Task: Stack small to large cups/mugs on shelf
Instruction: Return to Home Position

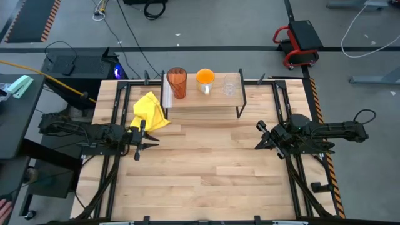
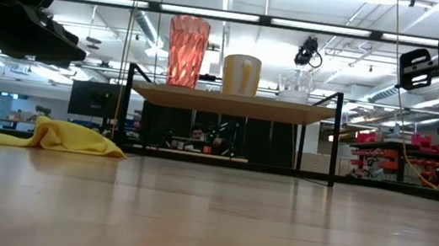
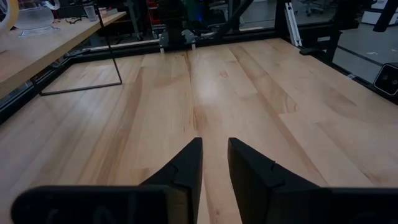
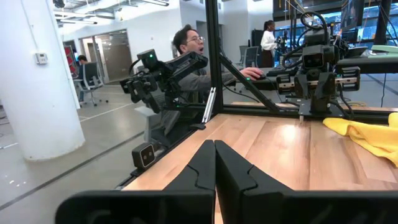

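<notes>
A crumpled yellow cloth (image 1: pixel 150 110) is laid on the far left part of the light wooden tabletop (image 1: pixel 206 169). On the grey floor beyond the table a red and black cart (image 1: pixel 299 42) is seen, and black cables (image 1: pixel 133 25) are spread nearby. In the right wrist view a seated person (image 4: pixel 186 36) is shown behind the table, a standing person (image 4: pixel 269 38) farther back, and a white pillar (image 4: pixel 37 81) at the side.
</notes>
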